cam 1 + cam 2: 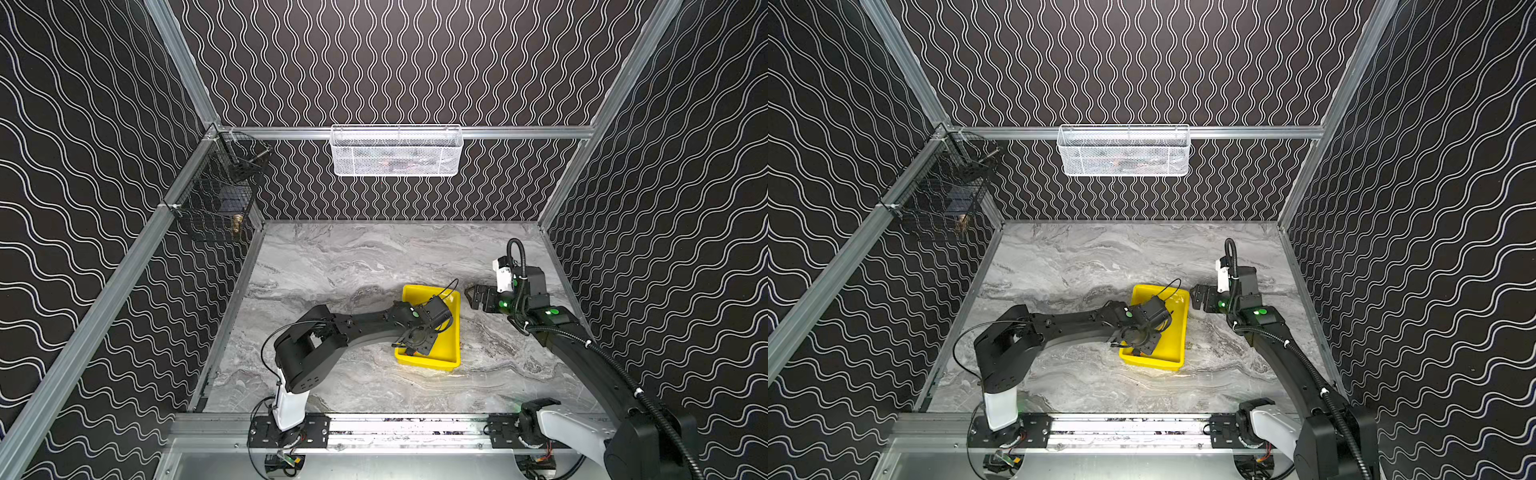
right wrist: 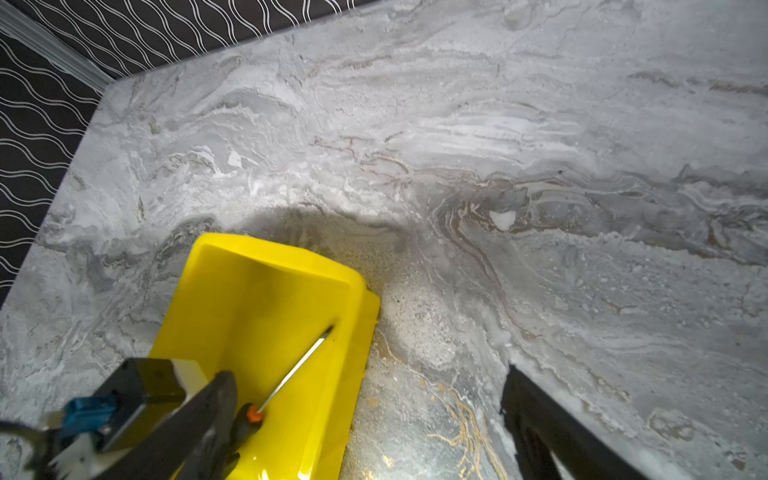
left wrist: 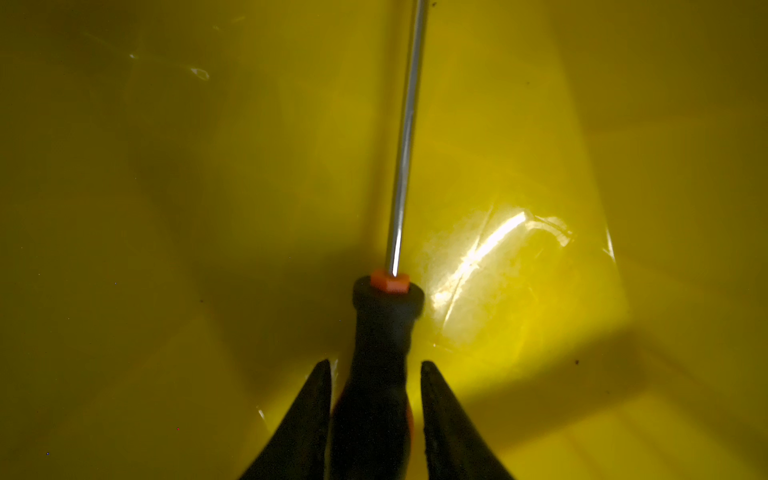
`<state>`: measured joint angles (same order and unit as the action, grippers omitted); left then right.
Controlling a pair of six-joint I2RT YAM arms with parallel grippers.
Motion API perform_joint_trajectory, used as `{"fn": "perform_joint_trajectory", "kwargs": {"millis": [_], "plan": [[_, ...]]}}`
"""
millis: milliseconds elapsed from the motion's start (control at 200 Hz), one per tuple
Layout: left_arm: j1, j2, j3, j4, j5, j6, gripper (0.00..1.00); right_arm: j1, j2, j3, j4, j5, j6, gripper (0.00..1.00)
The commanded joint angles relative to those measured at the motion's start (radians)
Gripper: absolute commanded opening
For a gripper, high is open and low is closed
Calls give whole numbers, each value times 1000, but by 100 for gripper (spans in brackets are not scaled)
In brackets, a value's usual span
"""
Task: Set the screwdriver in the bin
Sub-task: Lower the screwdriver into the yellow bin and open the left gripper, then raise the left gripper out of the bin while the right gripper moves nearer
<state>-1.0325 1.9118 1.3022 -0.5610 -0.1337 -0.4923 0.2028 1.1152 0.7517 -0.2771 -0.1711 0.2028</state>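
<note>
The bin (image 1: 446,349) sits low and right of centre in both top views, inside it the screwdriver (image 3: 384,328) lies slantwise across the floor, tip toward a long wall, handle between the fingers (image 3: 444,424) of the left gripper (image 3: 375,362), parted just clear of it; the right gripper (image 1: 468,296) gapes empty beside the bin.

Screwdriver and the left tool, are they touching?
Cannot tell. Left wrist view: bin shows between the screwdriver and one finger of the left tool; the other blends into the handle.
</note>
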Motion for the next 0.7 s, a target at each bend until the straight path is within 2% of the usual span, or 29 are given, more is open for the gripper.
{"fn": "perform_joint_trajectory", "kwargs": {"millis": [0,395,531,691], "plan": [[3,-2,-1,12,11,-15,42,1,7,0,23,-5,15,99],[10,-27,9,14,19,-24,46,-1,14,1,24,16,9,99],[9,-72,33,-6,0,-7,54,-2,33,6,24,12,13,99],[15,-131,75,-52,-52,20,72,-1,67,19,23,4,22,99]]}}
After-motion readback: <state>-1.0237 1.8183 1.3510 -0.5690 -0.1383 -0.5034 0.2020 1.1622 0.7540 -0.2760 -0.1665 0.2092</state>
